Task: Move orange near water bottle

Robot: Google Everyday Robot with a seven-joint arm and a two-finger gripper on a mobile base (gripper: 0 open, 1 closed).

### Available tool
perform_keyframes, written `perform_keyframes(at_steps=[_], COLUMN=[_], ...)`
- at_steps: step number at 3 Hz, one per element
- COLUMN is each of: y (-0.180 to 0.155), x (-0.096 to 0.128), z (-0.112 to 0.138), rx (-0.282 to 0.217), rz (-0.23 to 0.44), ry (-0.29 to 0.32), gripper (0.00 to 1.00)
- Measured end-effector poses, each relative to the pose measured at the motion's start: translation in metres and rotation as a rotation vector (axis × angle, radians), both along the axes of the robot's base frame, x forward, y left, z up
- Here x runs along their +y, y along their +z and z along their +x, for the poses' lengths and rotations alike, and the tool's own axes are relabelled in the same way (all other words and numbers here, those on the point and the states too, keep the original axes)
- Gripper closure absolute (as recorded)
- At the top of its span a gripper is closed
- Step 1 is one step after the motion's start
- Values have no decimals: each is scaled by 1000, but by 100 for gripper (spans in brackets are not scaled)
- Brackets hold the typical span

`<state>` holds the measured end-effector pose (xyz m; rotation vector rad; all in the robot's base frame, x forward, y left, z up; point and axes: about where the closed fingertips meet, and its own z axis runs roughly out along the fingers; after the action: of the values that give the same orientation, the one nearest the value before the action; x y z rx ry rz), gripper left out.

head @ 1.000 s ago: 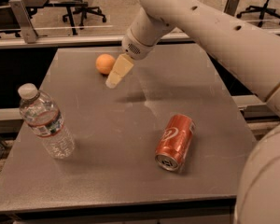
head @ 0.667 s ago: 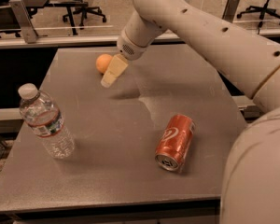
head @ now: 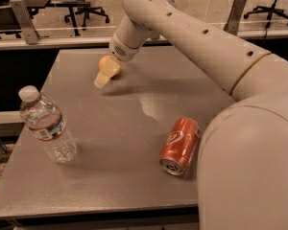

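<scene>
Camera view — gripper (head: pixel 104 75) over the orange (head: pixel 103 61), grasp unclear — water bottle (head: pixel 47 126) upright, well apart

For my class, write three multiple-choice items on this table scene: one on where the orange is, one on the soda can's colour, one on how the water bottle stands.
1. Where on the table is the orange?
A. At the near edge
B. At the far side, right by the gripper
C. In the middle

2. What colour is the soda can?
A. Blue
B. Green
C. Red

3. How does the water bottle stand?
A. Upright, cap on top
B. On its side
C. Upside down

Answers:
1 B: the orange peeks out just behind the gripper, towards the far left of the table.
2 C: the can's body is red.
3 A: the bottle stands on its base with its white cap uppermost.
</scene>
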<state>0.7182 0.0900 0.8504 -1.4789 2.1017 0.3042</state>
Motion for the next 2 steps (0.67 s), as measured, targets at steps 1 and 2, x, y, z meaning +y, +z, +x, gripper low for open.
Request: perform_keyframes(at_steps=[1,2], y=[-3,-7], x=[8,11], z=[2,0], rx=[9,35], rz=[0,10], ry=[7,35], gripper=[15,47])
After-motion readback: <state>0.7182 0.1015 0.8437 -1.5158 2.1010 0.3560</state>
